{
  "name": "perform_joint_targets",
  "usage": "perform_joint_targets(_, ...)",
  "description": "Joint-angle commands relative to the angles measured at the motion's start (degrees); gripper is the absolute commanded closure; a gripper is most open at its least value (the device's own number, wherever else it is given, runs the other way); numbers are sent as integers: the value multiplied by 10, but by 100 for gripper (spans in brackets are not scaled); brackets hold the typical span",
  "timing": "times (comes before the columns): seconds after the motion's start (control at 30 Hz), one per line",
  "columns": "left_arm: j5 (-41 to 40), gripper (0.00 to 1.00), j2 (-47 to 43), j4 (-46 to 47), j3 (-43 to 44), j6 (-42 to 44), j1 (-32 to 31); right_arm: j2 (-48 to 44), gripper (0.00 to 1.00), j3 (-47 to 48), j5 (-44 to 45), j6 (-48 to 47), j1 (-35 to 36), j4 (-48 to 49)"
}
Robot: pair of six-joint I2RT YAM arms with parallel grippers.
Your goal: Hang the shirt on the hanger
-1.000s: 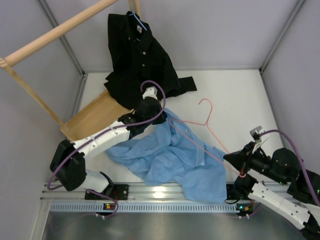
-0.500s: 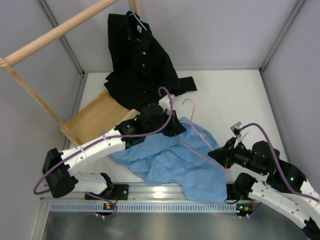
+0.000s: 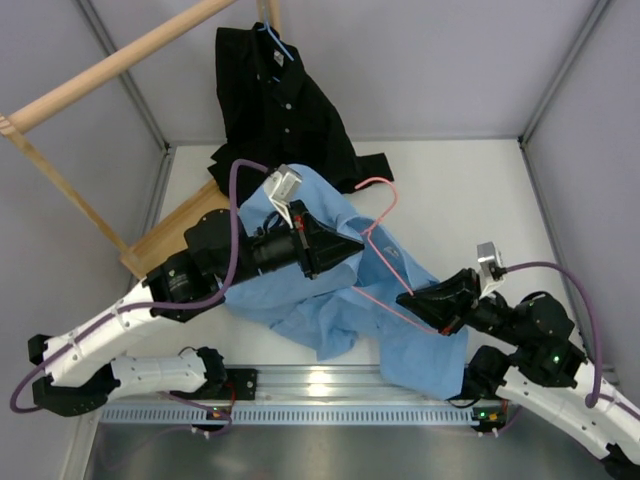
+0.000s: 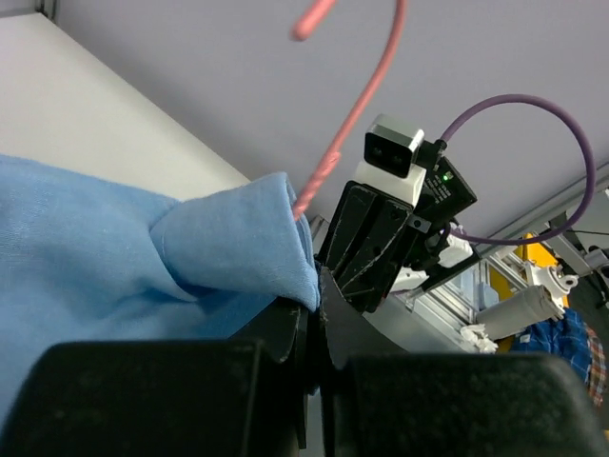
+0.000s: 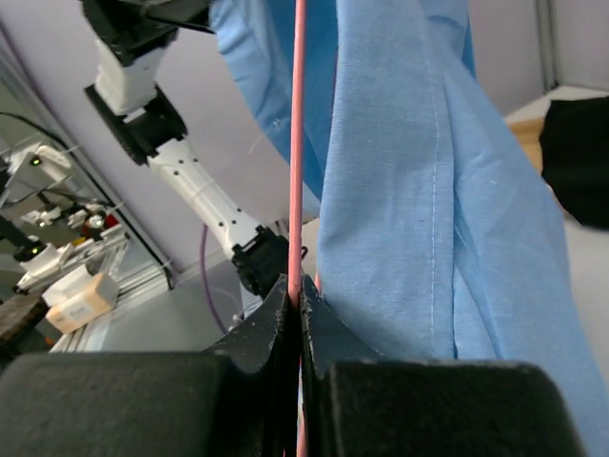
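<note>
The light blue shirt (image 3: 330,290) hangs lifted above the table between both arms. My left gripper (image 3: 352,247) is shut on a fold of the shirt (image 4: 238,248) near its upper part. The pink wire hanger (image 3: 385,262) runs through the shirt, its hook (image 3: 385,190) sticking out above the cloth. My right gripper (image 3: 415,298) is shut on the hanger's wire (image 5: 297,171), with blue cloth (image 5: 428,190) hanging right beside it. The hook (image 4: 357,95) also shows in the left wrist view.
A black shirt (image 3: 285,120) on a blue hanger (image 3: 275,40) hangs from the wooden rail (image 3: 110,65) at the back. A wooden tray (image 3: 180,235) lies at the left. Grey walls close in the white table (image 3: 470,200).
Both arms have risen and come closer together. The shirt has been lifted off the table, and the hanger has tipped up with its hook moving back and left.
</note>
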Motion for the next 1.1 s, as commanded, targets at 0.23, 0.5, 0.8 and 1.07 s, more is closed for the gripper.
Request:
perform_joint_targets(0.23,-172,100,1,-54,-73,14,-2,-47,100,-17,26,-41,-3,82)
perform_joint_targets(0.5,-51,100,67,-83,-18,79,-4,-40,100,-66,48,-53,-3,111)
perform_joint_targets(0.8,-8,31,65,-168,44,158,-15,-62,100,-98,99,-58,-2,132)
perform_joint_targets(1.07,-194,2,36,-193,144,341,-15,-107,100,-158,95,-44,-3,191)
